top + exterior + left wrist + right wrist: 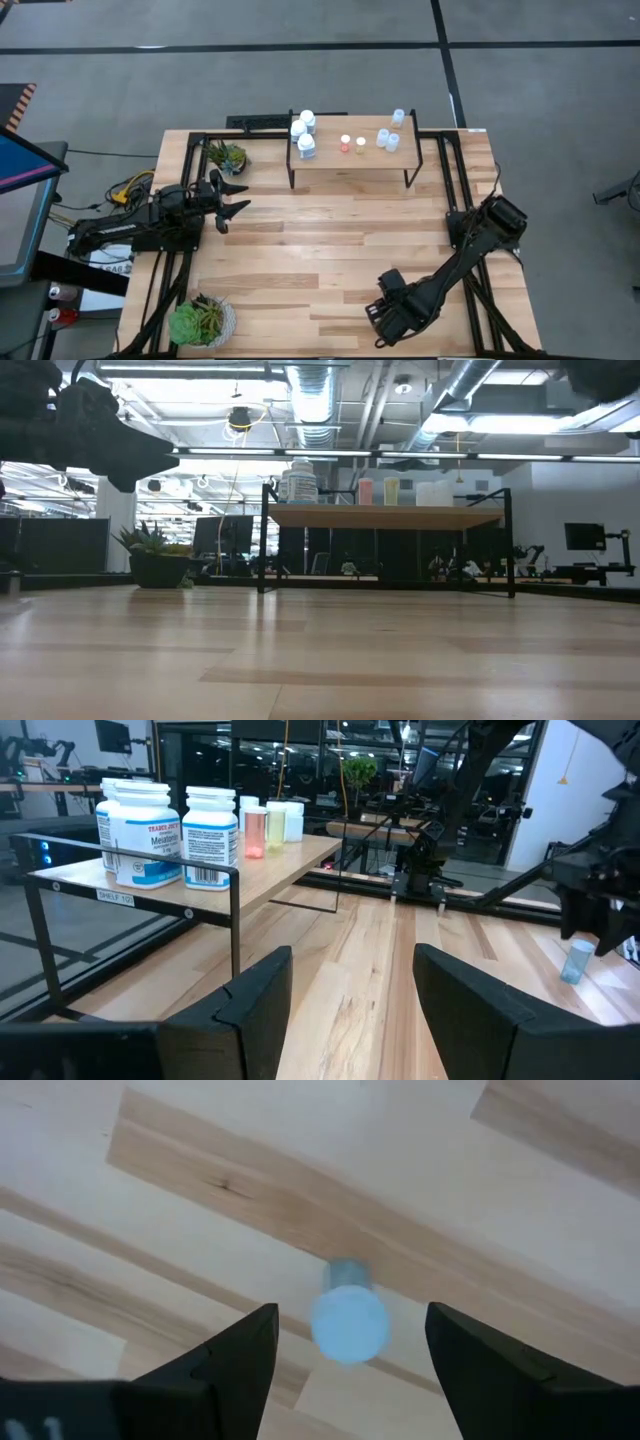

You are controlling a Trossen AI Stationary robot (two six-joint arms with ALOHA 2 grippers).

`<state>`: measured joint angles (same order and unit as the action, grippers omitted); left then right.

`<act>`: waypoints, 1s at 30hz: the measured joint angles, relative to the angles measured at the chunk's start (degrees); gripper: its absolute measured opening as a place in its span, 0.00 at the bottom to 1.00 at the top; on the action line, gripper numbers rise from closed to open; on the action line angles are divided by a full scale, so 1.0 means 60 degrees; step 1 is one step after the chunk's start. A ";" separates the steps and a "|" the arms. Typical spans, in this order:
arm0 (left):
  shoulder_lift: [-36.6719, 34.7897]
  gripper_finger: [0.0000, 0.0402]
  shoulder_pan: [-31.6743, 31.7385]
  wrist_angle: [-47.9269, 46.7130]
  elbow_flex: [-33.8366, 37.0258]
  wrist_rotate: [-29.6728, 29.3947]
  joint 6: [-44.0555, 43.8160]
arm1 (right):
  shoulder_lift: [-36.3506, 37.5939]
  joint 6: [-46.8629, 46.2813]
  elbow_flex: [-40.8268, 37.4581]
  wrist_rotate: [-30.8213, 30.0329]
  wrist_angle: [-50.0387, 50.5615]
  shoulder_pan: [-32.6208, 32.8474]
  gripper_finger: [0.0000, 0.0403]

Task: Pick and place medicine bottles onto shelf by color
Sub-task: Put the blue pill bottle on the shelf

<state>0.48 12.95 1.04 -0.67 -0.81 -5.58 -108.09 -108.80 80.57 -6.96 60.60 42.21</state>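
Right wrist view, right gripper (345,1342) jaws open above pale-blue bottle (348,1318), left gripper (352,985) jaws open.

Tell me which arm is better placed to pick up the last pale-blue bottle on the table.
The right arm. Its pincer hangs open directly above the pale-blue bottle, one finger on each side. The left pincer waits near the shelf, far from it.
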 joint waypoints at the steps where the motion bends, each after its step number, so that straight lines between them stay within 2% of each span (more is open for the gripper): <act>1: -0.0001 0.49 0.0000 0.0000 0.0000 0.0001 0.0000 | -0.0002 0.0066 -0.0153 0.0062 -0.0243 -0.0036 0.69; 17: -0.0002 0.49 0.0000 0.0000 0.0000 -0.0001 0.0000 | -0.0011 0.0155 -0.0374 0.0559 -0.0426 -0.0157 0.66; 22: 0.0001 0.49 0.0000 0.0000 0.0000 -0.0001 0.0000 | -0.0011 0.0223 -0.0374 0.0680 -0.0419 -0.0189 0.60; 30: -0.0001 0.49 0.0000 0.0000 0.0000 0.0000 0.0000 | -0.0007 0.0238 -0.0374 0.0677 -0.0499 -0.0269 0.45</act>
<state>0.48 12.95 1.04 -0.67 -0.81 -5.58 -108.14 -107.37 78.32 -2.90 57.60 40.60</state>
